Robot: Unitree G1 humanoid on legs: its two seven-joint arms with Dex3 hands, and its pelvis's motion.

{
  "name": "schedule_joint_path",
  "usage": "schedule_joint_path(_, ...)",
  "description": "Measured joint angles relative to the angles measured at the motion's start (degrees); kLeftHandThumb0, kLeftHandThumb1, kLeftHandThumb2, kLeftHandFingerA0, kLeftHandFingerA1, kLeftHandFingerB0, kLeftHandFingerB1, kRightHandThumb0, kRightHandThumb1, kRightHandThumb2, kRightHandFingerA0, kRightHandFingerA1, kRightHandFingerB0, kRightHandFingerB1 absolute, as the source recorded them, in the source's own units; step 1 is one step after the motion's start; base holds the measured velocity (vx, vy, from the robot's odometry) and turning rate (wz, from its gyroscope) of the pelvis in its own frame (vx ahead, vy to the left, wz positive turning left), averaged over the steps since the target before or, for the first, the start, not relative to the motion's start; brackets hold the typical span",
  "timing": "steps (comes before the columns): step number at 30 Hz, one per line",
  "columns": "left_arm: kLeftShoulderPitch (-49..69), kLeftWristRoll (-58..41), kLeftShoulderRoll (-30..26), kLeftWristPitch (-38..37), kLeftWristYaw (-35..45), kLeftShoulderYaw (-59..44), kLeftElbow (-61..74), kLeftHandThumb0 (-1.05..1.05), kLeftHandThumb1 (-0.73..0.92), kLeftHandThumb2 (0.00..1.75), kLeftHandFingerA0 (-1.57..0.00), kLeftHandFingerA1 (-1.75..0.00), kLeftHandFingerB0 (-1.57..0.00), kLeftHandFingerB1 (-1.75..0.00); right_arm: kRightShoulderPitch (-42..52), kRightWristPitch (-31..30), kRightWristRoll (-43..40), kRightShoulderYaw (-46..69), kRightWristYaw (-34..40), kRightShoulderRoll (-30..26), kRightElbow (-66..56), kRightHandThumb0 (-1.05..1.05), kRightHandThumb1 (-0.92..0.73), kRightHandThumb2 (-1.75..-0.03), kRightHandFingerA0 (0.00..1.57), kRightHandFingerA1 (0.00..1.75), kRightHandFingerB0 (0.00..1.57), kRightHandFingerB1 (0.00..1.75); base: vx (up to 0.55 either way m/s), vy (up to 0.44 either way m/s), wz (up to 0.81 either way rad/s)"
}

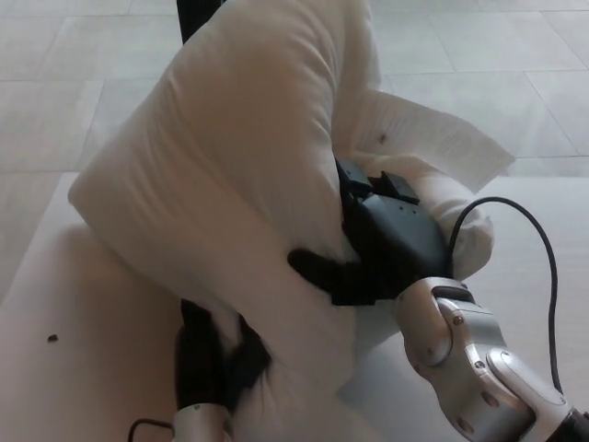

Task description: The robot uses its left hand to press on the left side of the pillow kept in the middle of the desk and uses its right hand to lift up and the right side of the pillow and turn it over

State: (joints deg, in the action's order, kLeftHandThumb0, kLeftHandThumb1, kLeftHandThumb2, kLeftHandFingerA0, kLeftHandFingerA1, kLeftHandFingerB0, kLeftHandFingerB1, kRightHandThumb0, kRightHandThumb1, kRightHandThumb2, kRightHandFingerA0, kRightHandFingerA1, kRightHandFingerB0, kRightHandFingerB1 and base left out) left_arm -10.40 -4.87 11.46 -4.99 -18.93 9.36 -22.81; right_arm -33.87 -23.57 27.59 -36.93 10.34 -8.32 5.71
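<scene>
A large white pillow (239,175) stands folded up on the pale desk (83,313), its right side raised high and leaning to the left. My right hand (377,244) is shut on the pillow's raised right side, its thumb wrapped over the fabric and its back facing the camera. My left hand (212,354) presses on the pillow's lower left part at the near edge, its fingers sunk into the fabric. A white label (433,138) hangs from the pillow at the right.
A black post (189,18) stands behind the pillow on the tiled floor. A black cable (538,249) loops beside my right forearm. A small dark speck (51,338) lies on the desk at the left.
</scene>
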Motion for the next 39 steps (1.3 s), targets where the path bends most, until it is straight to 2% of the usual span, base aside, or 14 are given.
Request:
schedule_joint_path(3, -0.1, -0.01, -0.09, -0.3, -0.05, 0.68, 0.2, -0.94, 0.67, 1.02, -0.08, -0.47, 0.0, -0.01, 0.52, -0.04, -0.76, 1.72, -0.17, -0.44, -1.53, -0.65, -0.72, -0.61, 0.16, 0.51, 0.2, 0.37, 0.0, 0.0, 0.0)
schedule_joint_path(4, -0.1, 0.0, -0.12, -0.27, -0.05, 0.95, 0.36, -0.66, 0.89, 0.63, -0.11, -1.15, 0.0, -0.26, 0.78, -0.05, -1.24, 2.91, -0.38, -0.58, -2.26, -0.72, -0.55, -0.92, 0.05, 0.53, 0.15, 0.47, 0.0, 0.0, 0.0)
schedule_joint_path(5, -0.1, -0.08, -0.13, -0.2, -0.05, 0.97, 0.61, -0.78, 0.64, 0.93, -0.09, -0.65, 0.0, 0.0, 1.06, -0.06, -1.89, 4.33, -0.7, -0.62, -3.03, -0.65, -0.74, -0.62, 0.22, 0.48, 0.22, 0.3, 0.0, 0.0, 0.0)
schedule_joint_path(8, -0.09, -0.43, -0.62, 0.13, 0.05, 0.96, 1.54, -0.78, 0.79, 0.64, -0.19, -0.63, 0.0, 0.0, 1.6, -0.12, -3.81, 8.93, -1.52, -0.9, -4.67, -0.61, -0.68, -0.61, 0.5, 0.69, 0.31, 0.32, 0.0, 0.0, 0.0)
schedule_joint_path(10, -0.09, -0.66, -1.62, 0.44, 0.32, 0.85, 2.19, -0.97, 0.66, 1.0, -0.11, -0.47, 0.0, -0.04, 1.85, -0.18, -5.62, 13.29, -2.29, -1.27, -5.38, -0.61, -0.68, -0.61, 0.45, 0.56, 0.3, 0.31, 0.0, 0.0, 0.0)
schedule_joint_path(13, -0.09, -0.96, -4.32, 1.23, 1.28, 0.09, 3.04, -0.98, 0.65, 0.99, -0.13, -0.53, 0.0, 0.0, 2.04, -0.45, -8.07, 19.8, -3.61, -2.73, -5.74, -0.64, -0.55, -0.9, 0.33, 0.56, 0.26, 0.46, 0.0, 0.0, 0.0)
schedule_joint_path(17, 0.26, -1.41, -8.08, 2.35, 3.06, -1.72, 4.27, -0.86, 0.61, 0.99, -0.13, -0.52, 0.0, -0.1, 3.04, -0.94, -11.17, 27.76, -5.67, -4.89, -5.76, -0.61, -0.71, -0.61, 0.42, 0.44, 0.31, 0.31, 0.0, 0.0, 0.0)
schedule_joint_path(18, 0.43, -1.57, -8.87, 2.53, 3.45, -2.1, 4.51, -0.82, 0.74, 0.62, -0.15, -0.43, 0.0, -0.06, 3.45, -1.02, -11.87, 29.44, -6.14, -5.43, -5.76, -0.59, -0.69, -0.61, 0.44, 0.46, 0.33, 0.31, 0.0, 0.0, 0.0)
schedule_joint_path(21, 1.08, -2.32, -11.38, 3.04, 4.8, -3.8, 5.25, -1.01, 0.69, 1.0, -0.13, -0.44, 0.0, 0.0, 5.14, -1.34, -13.91, 34.3, -7.72, -6.68, -5.72, -0.58, -0.69, -0.61, 0.43, 0.48, 0.38, 0.33, 0.0, 0.0, 0.0)
schedule_joint_path(25, 2.13, -3.11, -15.89, 4.26, 6.92, -6.32, 6.28, -0.83, 0.74, 0.62, -0.18, -0.44, 0.0, -0.12, 8.58, -1.68, -17.1, 41.57, -10.11, -8.32, -5.61, -0.61, -0.67, -0.6, 0.46, 0.51, 0.36, 0.33, 0.0, 0.0, 0.0)
schedule_joint_path(28, 2.7, -3.89, -18.77, 5.48, 8.42, -8.72, 6.69, -0.85, 0.59, 0.97, -0.06, -0.45, 0.0, -0.16, 11.4, -1.86, -19.14, 46.84, -11.5, -9.26, -5.57, -0.59, -0.71, -0.61, 0.44, 0.51, 0.33, 0.32, 0.0, 0.0, 0.0)
schedule_joint_path(36, 5.1, -8.84, -26.25, 10.14, 14.0, -18.65, 7.19, -0.8, 0.76, 0.63, -0.24, -0.53, 0.0, -0.22, 19.97, -3.29, -25.44, 62.35, -15.81, -11.85, -4.92, -0.76, -0.79, -0.64, 0.22, 0.41, 0.13, 0.26, 0.0, 0.0, 0.0)
schedule_joint_path(37, 5.43, -9.13, -26.78, 10.34, 14.47, -19.25, 7.17, -0.77, 0.59, 0.99, -0.2, -0.54, 0.0, -0.21, 20.51, -3.35, -25.82, 63.12, -16.16, -12.14, -4.75, -0.99, -0.68, -1.1, 0.09, 0.45, 0.05, 0.17, 0.0, 0.0, 0.0)
schedule_joint_path(39, 6.92, -10.42, -29.18, 11.17, 16.65, -22.19, 7.04, -0.74, 0.74, 0.63, -0.27, -0.42, 0.0, -0.24, 22.96, -3.62, -27.6, 66.86, -17.8, -13.58, -3.66, -1.05, -0.68, -1.14, 0.33, 0.69, 0.1, 0.07, 0.0, 0.0, 0.0)
